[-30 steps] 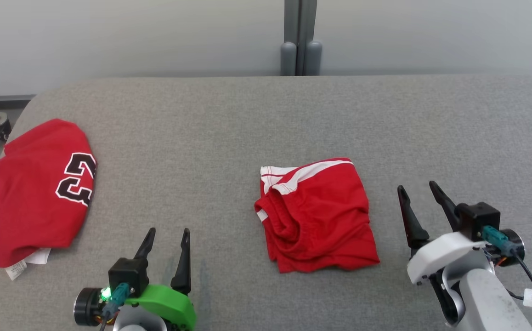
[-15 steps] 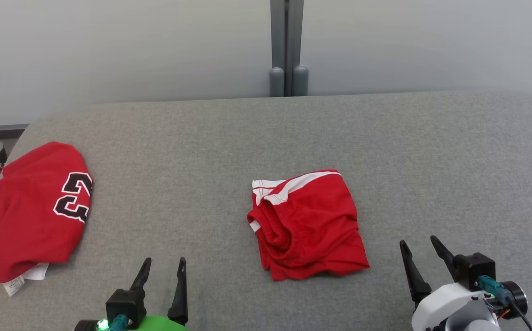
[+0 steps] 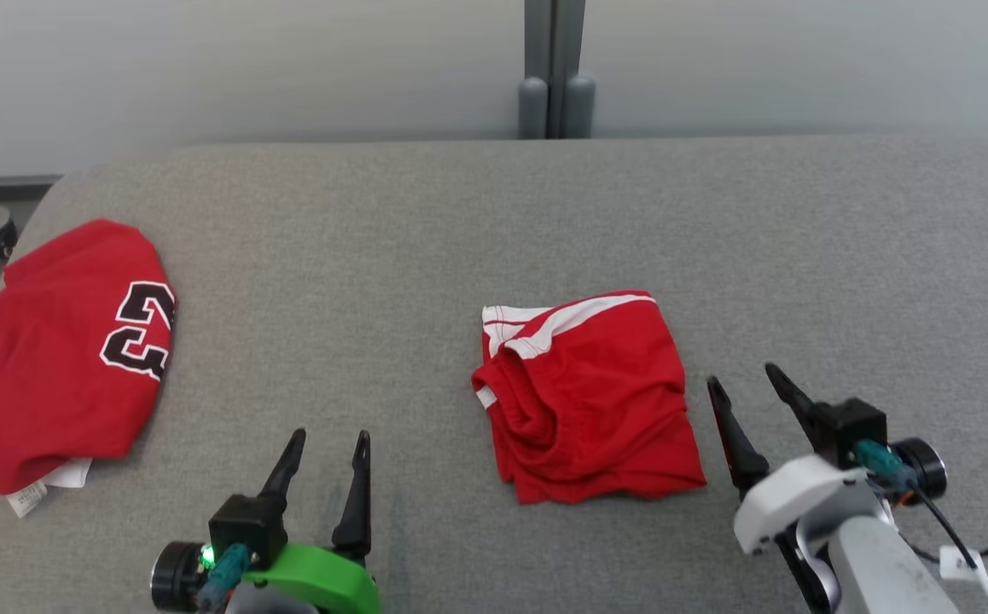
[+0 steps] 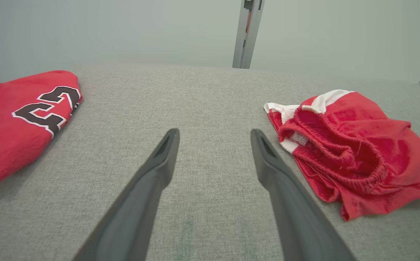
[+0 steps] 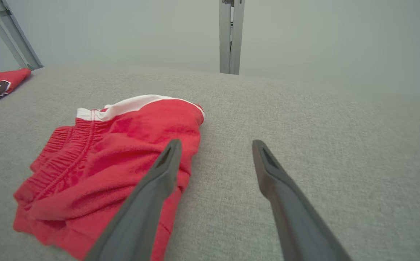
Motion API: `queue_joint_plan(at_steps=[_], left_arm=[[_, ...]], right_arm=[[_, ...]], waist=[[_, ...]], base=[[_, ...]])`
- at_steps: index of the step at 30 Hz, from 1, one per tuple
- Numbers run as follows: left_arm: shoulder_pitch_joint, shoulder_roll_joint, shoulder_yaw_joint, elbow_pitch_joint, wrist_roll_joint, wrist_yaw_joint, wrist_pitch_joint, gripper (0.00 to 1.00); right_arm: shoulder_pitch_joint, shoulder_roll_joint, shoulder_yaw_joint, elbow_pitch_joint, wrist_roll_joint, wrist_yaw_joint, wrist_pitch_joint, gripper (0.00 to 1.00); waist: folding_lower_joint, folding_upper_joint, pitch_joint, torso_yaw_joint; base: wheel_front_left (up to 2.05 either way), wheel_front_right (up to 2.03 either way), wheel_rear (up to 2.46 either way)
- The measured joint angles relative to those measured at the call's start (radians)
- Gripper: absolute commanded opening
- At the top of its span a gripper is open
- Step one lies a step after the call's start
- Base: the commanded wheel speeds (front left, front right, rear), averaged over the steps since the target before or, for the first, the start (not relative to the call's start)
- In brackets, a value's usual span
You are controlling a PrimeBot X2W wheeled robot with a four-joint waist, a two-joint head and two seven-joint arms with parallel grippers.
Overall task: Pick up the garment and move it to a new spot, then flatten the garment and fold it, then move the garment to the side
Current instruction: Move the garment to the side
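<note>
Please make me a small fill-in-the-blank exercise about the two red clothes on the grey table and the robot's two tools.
1. The jersey lies at the ____ end of the table.
2. The left tool and the right tool hold nothing; both are ____.
3. The shorts lie closer to the ____ tool.

Missing words: left; open; right.
</note>
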Motion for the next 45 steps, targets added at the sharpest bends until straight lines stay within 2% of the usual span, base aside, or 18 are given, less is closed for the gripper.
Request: queue_joint_plan(at_steps=[6,9,10,11,12,14,15,20,27,32,45], left_arm=[[-0.070,0.000,-0.030,-0.007,-0.022,-0.007,0.000,1.00],[-0.089,0.000,-0.046,-0.012,-0.032,-0.009,0.000,1.00],[-0.093,0.000,-0.052,-0.011,-0.035,-0.010,0.000,1.00],[-0.098,0.000,-0.058,-0.010,-0.036,-0.012,0.000,1.00],[-0.103,0.000,-0.063,-0.010,-0.038,-0.013,0.000,1.00],[-0.109,0.000,-0.066,-0.010,-0.042,-0.014,0.000,1.00],[-0.111,0.000,-0.065,-0.011,-0.042,-0.014,0.000,1.00],[-0.115,0.000,-0.058,-0.019,-0.030,-0.020,0.000,1.00],[-0.116,0.000,-0.072,-0.035,-0.008,-0.035,0.000,1.00],[-0.117,0.000,-0.114,-0.054,-0.007,-0.042,0.000,1.00],[-0.122,-0.002,-0.214,-0.049,0.004,-0.048,0.000,1.00]], right_arm=[[-0.194,0.002,0.048,0.128,-0.024,0.000,0.000,1.00],[-0.260,0.001,0.050,0.248,-0.043,0.000,0.000,1.00],[-0.273,0.001,0.051,0.293,-0.047,0.000,0.001,0.97],[-0.282,0.001,0.050,0.330,-0.043,0.000,0.002,0.69],[-0.288,0.001,0.049,0.354,-0.034,0.000,0.002,0.45],[-0.308,0.001,0.049,0.398,-0.029,0.000,-0.002,0.04],[-0.317,0.000,0.049,0.411,-0.026,0.000,-0.003,0.00],[-0.323,0.005,0.017,0.391,-0.027,0.001,-0.007,0.00],[-0.268,0.003,-0.047,0.303,-0.029,0.001,-0.002,0.00],[-0.231,0.002,-0.044,0.276,-0.020,0.001,-0.002,0.00],[-0.208,0.000,-0.003,0.259,-0.006,0.000,-0.002,0.00]], waist=[[0.0000,0.0000,0.079,0.025],[0.0000,0.0000,0.116,0.045],[0.0000,0.0000,0.127,0.053],[0.0000,0.0000,0.136,0.061],[0.0000,0.0000,0.144,0.068],[0.0000,0.0000,0.160,0.082],[0.0000,0.0000,0.168,0.087],[0.0000,0.0000,0.188,0.080],[0.0000,0.0000,0.188,0.007],[0.0000,0.0000,0.175,-0.081],[0.0000,0.0000,0.138,-0.378]], base=[[0.00,0.00,0.00],[0.00,0.00,0.00],[0.00,0.00,0.00],[0.00,0.00,0.00],[0.00,0.00,0.00],[0.00,0.00,0.00],[0.00,0.00,0.00],[0.00,0.00,0.00],[0.00,0.00,0.00],[0.00,0.00,0.00],[0.00,0.00,0.00]])
